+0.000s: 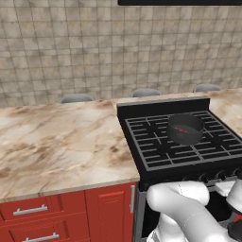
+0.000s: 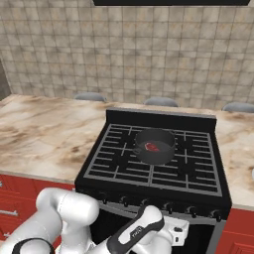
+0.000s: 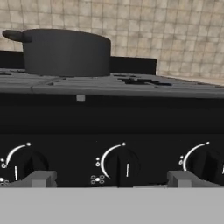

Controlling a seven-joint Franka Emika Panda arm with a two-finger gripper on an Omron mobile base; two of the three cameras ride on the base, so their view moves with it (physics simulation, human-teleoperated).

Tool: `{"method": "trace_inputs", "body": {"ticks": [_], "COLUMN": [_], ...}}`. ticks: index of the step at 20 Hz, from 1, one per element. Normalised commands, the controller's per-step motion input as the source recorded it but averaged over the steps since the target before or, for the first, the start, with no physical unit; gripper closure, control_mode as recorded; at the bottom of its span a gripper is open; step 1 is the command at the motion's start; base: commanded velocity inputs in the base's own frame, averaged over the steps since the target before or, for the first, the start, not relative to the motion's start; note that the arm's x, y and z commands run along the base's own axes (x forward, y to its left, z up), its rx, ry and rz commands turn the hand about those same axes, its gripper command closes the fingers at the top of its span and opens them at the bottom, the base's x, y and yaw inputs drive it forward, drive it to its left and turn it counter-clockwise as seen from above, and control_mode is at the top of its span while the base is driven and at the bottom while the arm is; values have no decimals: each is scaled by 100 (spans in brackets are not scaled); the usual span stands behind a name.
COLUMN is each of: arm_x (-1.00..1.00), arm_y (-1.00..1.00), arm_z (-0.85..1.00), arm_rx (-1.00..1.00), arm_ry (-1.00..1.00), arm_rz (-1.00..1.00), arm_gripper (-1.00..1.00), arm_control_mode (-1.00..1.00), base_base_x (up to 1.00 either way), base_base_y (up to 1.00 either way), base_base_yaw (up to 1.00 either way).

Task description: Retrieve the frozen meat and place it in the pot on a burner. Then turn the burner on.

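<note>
You see the pot (image 1: 185, 128) standing upright on the black range (image 2: 154, 168), in the middle of its top, between the left and right burners. The pot rests on the grate bars, its rim level. Inside it lies the frozen meat (image 2: 152, 147), a small red piece on the pot floor, toward the left side of the interior in the right base view. In the left base view you see the frozen meat as a thin red streak low on the inner wall side; its exact shape is too small to make out there.

In the hand view, you face the range front. The pot sits at upper left on the grate, one handle stub pointing left. Below it you see three control knobs (image 3: 120, 165) in a row on the dark panel, each with a white arc mark. The gripper (image 3: 107, 180) points at the middle knob. Its two grey fingertips (image 3: 41, 178) stand wide apart, one on each side of that knob, gripping nothing.

The marble counter (image 1: 56, 142) flanks the range on both sides, with red cabinets (image 1: 66, 212) beneath.
</note>
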Motion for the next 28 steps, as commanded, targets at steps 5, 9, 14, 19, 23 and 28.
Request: {"method": "trace_inputs", "body": {"ticks": [5, 9, 14, 19, 23, 28], "arm_x": [23, 20, 13, 5, 3, 28], "arm_y": [-7, -13, -7, 0, 0, -1], "arm_z": [-5, -15, -19, -14, 0, 0], "arm_rx": [0, 0, 0, 0, 0, 0], "arm_ry": [0, 0, 0, 0, 0, 0], "arm_rz": [3, 0, 0, 0, 0, 0], "arm_gripper": [-100, -100, -100, -100, -100, -100], "arm_control_mode": [-100, -100, -100, -100, -100, -100], "base_base_x": [0, 0, 0, 0, 0, 0], "base_base_y": [0, 0, 0, 0, 0, 0], "base_base_yaw": [0, 0, 0, 0, 0, 0]}}
